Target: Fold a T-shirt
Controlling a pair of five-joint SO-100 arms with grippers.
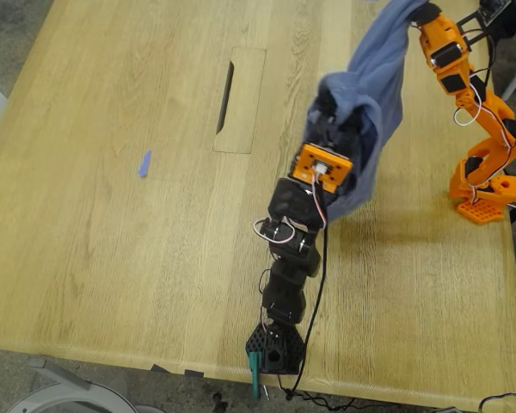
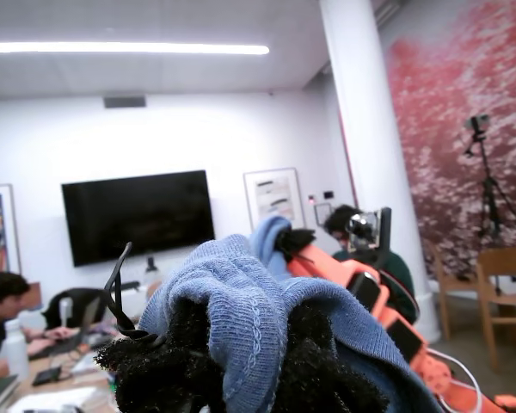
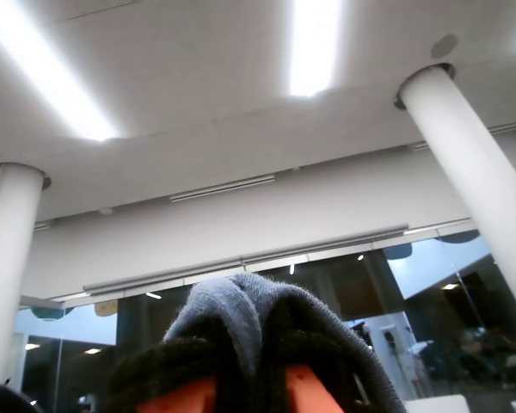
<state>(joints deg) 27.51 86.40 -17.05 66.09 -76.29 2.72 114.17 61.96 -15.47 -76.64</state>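
The slate-blue T-shirt (image 1: 374,95) is bunched up and hangs in the air between the two arms, its lower end near the table (image 1: 112,258). My first gripper (image 1: 328,114), on the black arm, is shut on a fold of it; the first wrist view shows the blue cloth (image 2: 241,284) pinched between the black pads (image 2: 155,361). My second gripper (image 1: 423,14), on the orange arm at the exterior view's top right, is shut on the other end; the cloth (image 3: 232,301) shows between its jaws, pointing at the ceiling. The chest print is hidden.
A small blue tape scrap (image 1: 144,163) lies on the table at the exterior view's left. A cable slot (image 1: 226,96) is set in the tabletop. The orange arm's base (image 1: 486,194) stands at the right edge, the black arm's base (image 1: 275,348) at the front edge. People sit beyond (image 2: 0,318).
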